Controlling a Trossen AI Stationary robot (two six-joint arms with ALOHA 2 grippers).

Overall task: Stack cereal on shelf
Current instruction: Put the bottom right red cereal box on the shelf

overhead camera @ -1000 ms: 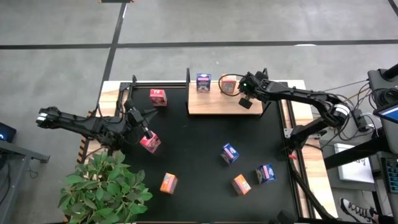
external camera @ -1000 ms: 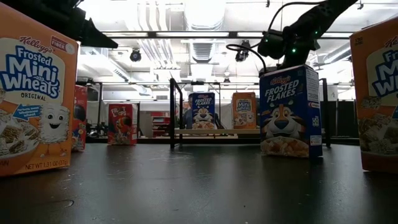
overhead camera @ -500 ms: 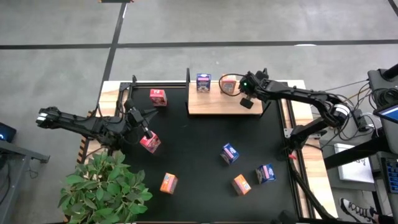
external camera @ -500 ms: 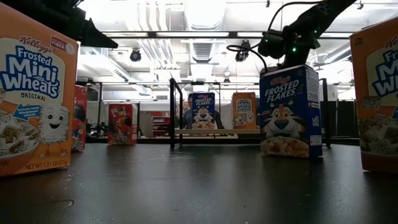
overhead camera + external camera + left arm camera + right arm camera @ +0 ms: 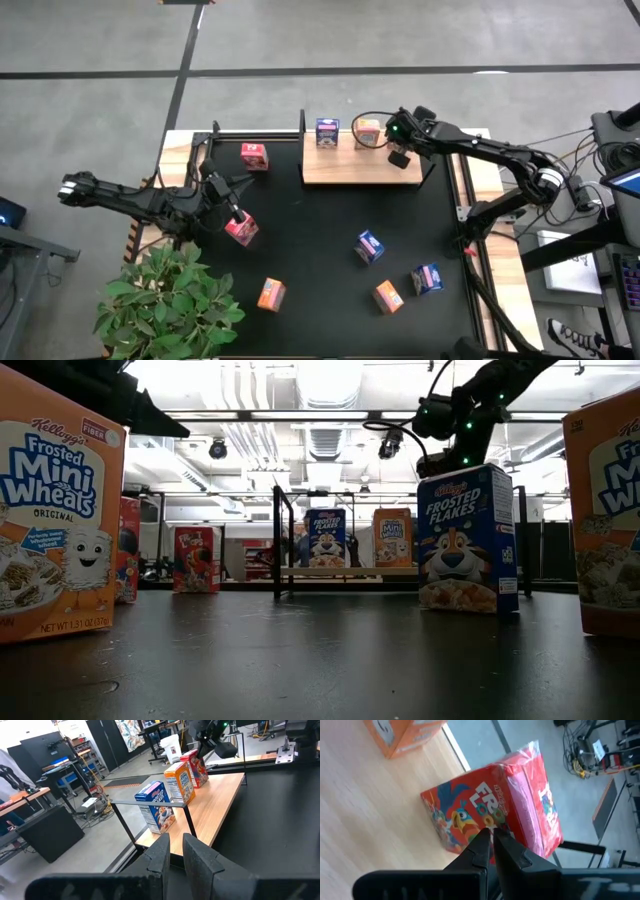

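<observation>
The large black tabletop mat (image 5: 320,250) carries the light natural-wood rectangular shelf board (image 5: 345,168) at its far edge, with thin black upright posts at the ends.

On the shelf stand three small printed cardboard cereal boxes in a row: a blue box (image 5: 327,132), an orange box (image 5: 368,131) and, in the left wrist view, a red box (image 5: 197,767) beyond the orange one.

Off the shelf on the mat lie:
- a red-pink box (image 5: 254,155) near the left rear corner;
- a second red-pink box (image 5: 241,229);
- two blue boxes (image 5: 369,246) (image 5: 427,278);
- two orange boxes (image 5: 271,294) (image 5: 388,296).

The right gripper (image 5: 399,157) hangs above the shelf's right part, jaws closed and empty, just beside the red box (image 5: 495,810).

The left gripper (image 5: 236,215) is at the second red-pink box, jaws pressed together; whether it holds the box cannot be told.
</observation>
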